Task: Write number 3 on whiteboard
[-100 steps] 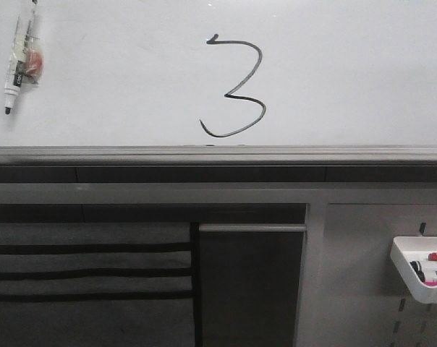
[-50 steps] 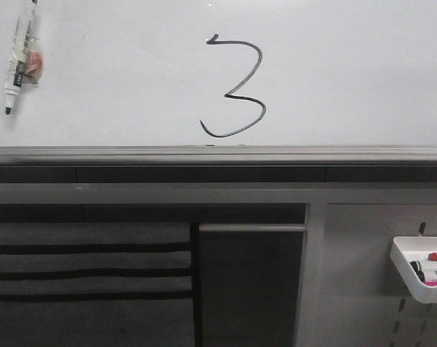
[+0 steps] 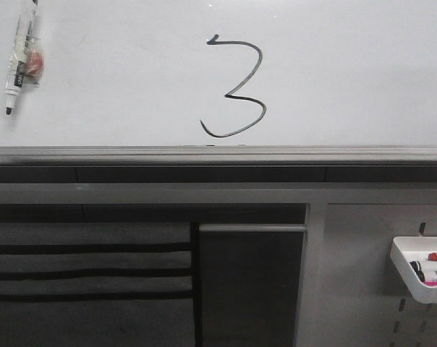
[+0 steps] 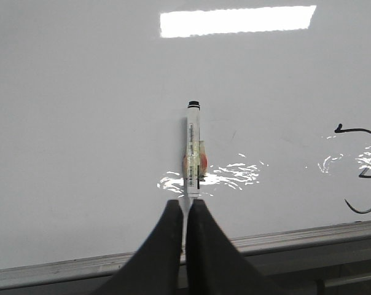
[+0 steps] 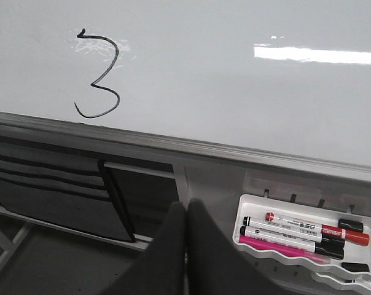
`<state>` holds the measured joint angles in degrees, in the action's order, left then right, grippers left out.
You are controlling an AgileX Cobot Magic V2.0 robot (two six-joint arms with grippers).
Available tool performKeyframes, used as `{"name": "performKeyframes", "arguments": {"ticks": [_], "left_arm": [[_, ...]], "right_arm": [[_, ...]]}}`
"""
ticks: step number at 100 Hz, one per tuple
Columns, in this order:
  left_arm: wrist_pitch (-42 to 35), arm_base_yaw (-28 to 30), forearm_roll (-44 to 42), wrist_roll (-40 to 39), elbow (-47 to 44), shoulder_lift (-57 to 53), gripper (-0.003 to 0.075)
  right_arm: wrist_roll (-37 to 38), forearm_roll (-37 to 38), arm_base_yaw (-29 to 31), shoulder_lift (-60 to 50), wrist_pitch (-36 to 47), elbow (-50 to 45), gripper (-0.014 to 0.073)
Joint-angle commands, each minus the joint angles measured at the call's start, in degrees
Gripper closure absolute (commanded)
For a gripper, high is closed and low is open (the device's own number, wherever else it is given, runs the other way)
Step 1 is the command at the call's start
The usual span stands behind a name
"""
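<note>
1. The number 3 (image 3: 234,88) is standing finished in black on the whiteboard (image 3: 349,72), just above the dark rail (image 3: 218,155), near the middle of the front view.
2. The left gripper (image 4: 185,206) is shut and holding nothing; in the front view the marker (image 3: 17,59) is hanging at ten o'clock from the digit, tip down.
3. The right gripper (image 5: 185,209) is resting with fingers pressed together, holding nothing, beside the white tray (image 5: 357,270) of markers (image 5: 308,232).

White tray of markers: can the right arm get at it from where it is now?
Probably yes: the right gripper, shut and holding nothing, hangs beside the white tray, nothing between them; it must open first.
</note>
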<state>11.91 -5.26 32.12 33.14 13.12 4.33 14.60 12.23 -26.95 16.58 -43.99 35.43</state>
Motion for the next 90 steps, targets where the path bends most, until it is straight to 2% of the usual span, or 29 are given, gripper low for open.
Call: {"name": "performKeyframes", "arguments": {"ticks": [1, 18, 24, 29, 42, 50, 90], "left_arm": [[-5.5, 0.4, 0.3, -0.5, -0.8, -1.1, 0.0738], [-11.9, 0.4, 0.1, -0.5, -7.2, -2.9, 0.0738], [-12.3, 0.4, -2.9, -1.7, -8.8, -5.2, 0.0738], [-12.6, 0.5, -7.8, -6.4, -9.8, -6.7, 0.0738], [-14.6, 1.6, -24.4, -26.5, -12.1, -6.5, 0.0738], [-18.0, 1.7, -33.7, -33.1, -13.8, -6.5, 0.0738], [-17.8, 1.7, -32.1, -33.7, -13.7, -6.5, 0.0738]], "right_arm": [[-0.2, 1.5, 0.5, 0.6, 4.7, 1.3, 0.0668], [-0.2, 1.5, 0.5, 0.6, 4.7, 1.3, 0.0668], [-0.2, 1.5, 0.5, 0.6, 4.7, 1.3, 0.0668], [-0.2, 1.5, 0.5, 0.6, 4.7, 1.3, 0.0668], [-0.2, 1.5, 0.5, 0.5, 4.4, 1.3, 0.0668], [-0.2, 1.5, 0.5, 0.5, 4.4, 1.3, 0.0668], [-0.2, 1.5, 0.5, 0.5, 4.4, 1.3, 0.0668]]}}
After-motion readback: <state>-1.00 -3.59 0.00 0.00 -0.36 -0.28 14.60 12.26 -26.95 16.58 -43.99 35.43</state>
